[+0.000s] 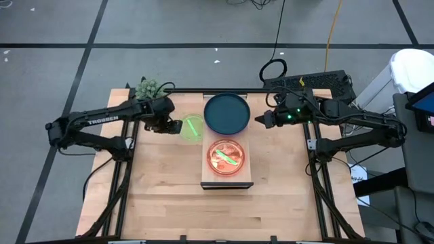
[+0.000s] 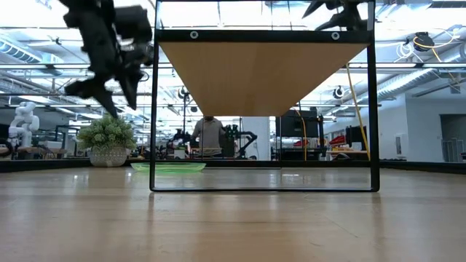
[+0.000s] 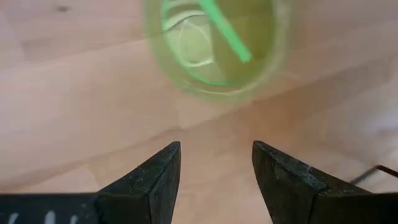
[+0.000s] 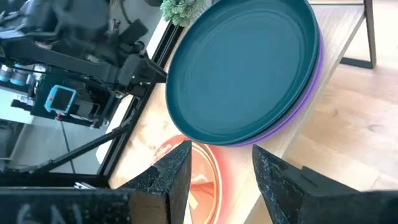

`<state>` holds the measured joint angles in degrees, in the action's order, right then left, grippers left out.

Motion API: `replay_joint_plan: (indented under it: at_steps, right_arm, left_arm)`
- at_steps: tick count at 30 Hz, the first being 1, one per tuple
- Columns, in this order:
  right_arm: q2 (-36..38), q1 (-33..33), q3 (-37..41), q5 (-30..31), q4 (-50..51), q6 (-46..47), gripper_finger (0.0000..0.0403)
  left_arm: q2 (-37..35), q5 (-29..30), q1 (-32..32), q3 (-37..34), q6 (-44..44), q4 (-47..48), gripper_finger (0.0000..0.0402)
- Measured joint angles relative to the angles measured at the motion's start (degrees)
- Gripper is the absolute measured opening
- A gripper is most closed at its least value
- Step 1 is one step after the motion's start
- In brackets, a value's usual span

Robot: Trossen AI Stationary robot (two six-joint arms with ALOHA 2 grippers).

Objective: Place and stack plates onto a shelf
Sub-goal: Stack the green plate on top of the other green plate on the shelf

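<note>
My left hand (image 1: 178, 126) hovers open and empty just beside the green plate (image 1: 192, 128), which lies flat on the bench (image 1: 163, 196) left of the shelf (image 1: 245, 177). My right hand (image 1: 258, 119) waits open and empty by the teal plate (image 1: 227, 113), stacked on a purple one (image 4: 306, 99) on the shelf, with the pink plates (image 1: 226, 158) nearer the front.

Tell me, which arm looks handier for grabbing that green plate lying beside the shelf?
The left. Its open pincer hovers right beside the green plate, empty. The right pincer waits across the shelf, beyond the teal plate.
</note>
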<state>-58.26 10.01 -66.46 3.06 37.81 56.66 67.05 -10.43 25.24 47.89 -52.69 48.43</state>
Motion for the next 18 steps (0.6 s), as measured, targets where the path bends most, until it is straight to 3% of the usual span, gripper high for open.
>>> replay_joint_plan:
  at_steps: [7,13,18]
  right_arm:
    - [0.0,0.0,0.0,0.1,0.0,-3.6,0.0153]
    - [0.0,0.0,0.0,0.1,0.0,-4.4,0.0153]
    - [0.0,0.0,0.0,0.1,0.0,-4.3,0.0153]
  left_arm:
    - [0.0,-1.6,6.9,-7.7,2.7,-10.9,0.0202]
    - [0.0,3.8,7.7,-13.6,-1.7,-20.5,0.0202]
    - [0.0,4.7,7.7,-18.6,-5.4,-27.8,0.0202]
